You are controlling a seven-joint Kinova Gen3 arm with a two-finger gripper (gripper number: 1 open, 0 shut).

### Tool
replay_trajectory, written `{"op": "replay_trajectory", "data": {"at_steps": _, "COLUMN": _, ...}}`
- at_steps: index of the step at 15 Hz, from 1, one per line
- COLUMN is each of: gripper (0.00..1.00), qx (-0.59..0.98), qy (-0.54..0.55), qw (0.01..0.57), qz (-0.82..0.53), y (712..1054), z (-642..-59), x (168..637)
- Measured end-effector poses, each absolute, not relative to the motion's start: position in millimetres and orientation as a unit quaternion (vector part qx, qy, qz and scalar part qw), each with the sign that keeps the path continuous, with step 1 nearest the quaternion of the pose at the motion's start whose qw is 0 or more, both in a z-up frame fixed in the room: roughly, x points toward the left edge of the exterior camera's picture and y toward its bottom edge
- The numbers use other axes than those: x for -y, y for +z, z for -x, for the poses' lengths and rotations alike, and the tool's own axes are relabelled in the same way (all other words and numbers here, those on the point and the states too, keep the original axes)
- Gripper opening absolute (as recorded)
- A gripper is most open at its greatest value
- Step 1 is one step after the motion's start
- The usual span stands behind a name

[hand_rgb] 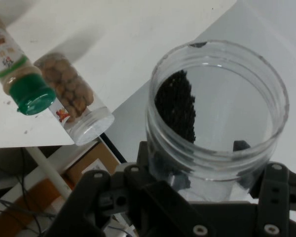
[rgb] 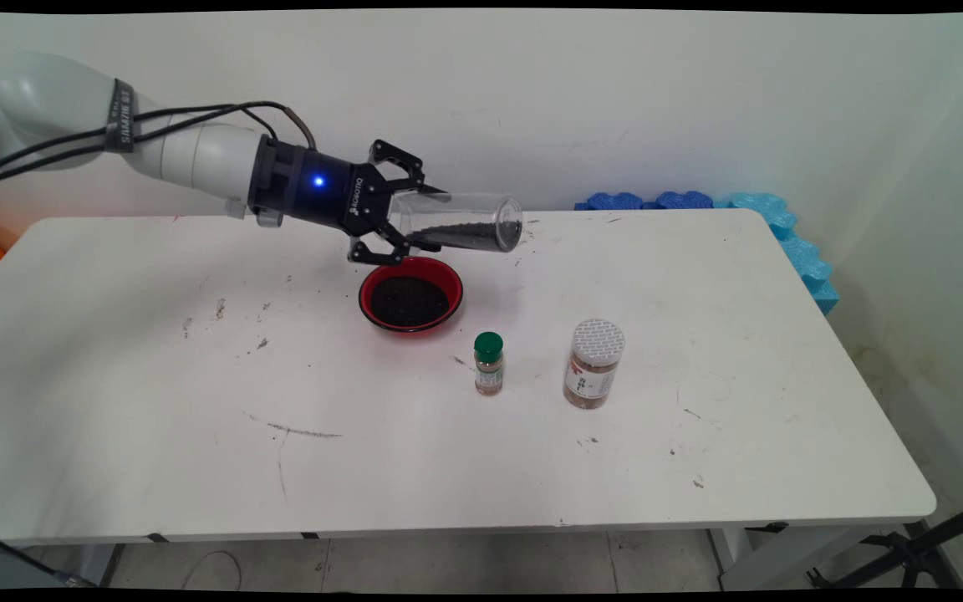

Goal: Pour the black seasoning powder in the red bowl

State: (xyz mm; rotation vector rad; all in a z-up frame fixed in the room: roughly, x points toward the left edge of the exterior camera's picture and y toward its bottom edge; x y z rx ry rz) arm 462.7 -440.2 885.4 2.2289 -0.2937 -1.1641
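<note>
Because the gripper [rgb: 405, 224] is clenched on the rigid, smooth clear jar [rgb: 458, 222] near its open mouth, treat it as slippery. Its loose black grains [hand_rgb: 176, 103] shift freely; the red bowl [rgb: 410, 294] lies at the jar's 7 o'clock.

Tool [rgb: 402, 219]: black, on a white arm [rgb: 197, 155] with black cables.
Jar [rgb: 456, 221]: clear, holding black grains [hand_rgb: 175, 106].
Bowl [rgb: 410, 294]: red rim and wall, black contents.
Small bottle [rgb: 488, 364]: green cap, brownish contents, pale label with a green band.
Larger bottle [rgb: 593, 364]: white cap patterned with grey brick-like lines, reddish-brown contents, white label with red marks.
Worktop [rgb: 155, 401]: white, with dark scuffs and specks.
Foam mats [rgb: 782, 230]: dark blue and light blue.
Wall [rgb: 615, 100]: off-white.
</note>
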Motion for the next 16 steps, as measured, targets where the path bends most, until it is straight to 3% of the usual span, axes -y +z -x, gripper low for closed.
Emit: {"op": "replay_trajectory", "data": {"at_steps": 16, "gripper": 0.00, "qx": 0.077, "qy": -0.448, "qw": 0.294, "qz": -0.841, "y": 867, "z": -457, "x": 447}}
